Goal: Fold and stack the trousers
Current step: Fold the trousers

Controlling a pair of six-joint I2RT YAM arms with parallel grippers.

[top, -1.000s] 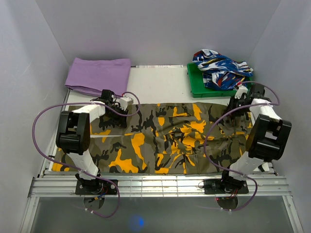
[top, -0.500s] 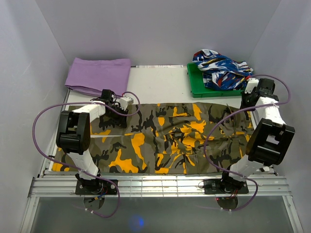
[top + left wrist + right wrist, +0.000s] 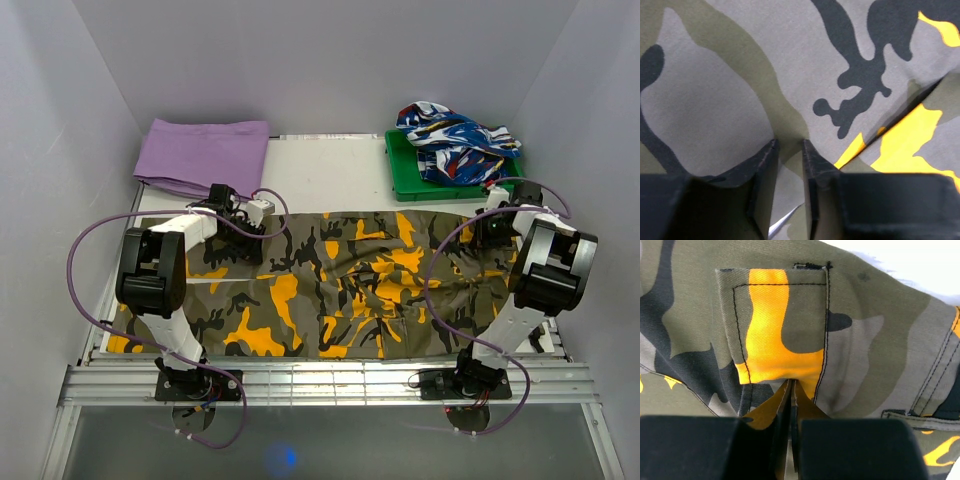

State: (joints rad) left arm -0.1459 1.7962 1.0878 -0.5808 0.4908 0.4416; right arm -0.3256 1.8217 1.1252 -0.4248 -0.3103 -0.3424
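My left fingers (image 3: 765,175) sit nearly together, touching the trousers (image 3: 330,290), which lie spread flat across the counter (image 3: 330,175). My right fingers (image 3: 781,440) are pressed together, empty, over a stitched patch (image 3: 780,325).

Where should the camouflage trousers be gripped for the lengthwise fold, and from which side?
Grip the far long edge, pinched from above at two spots: leg end and waist end. The trousers lie flat across the table, so only an edge gives fingers a lip. The left gripper and right gripper should pinch there.
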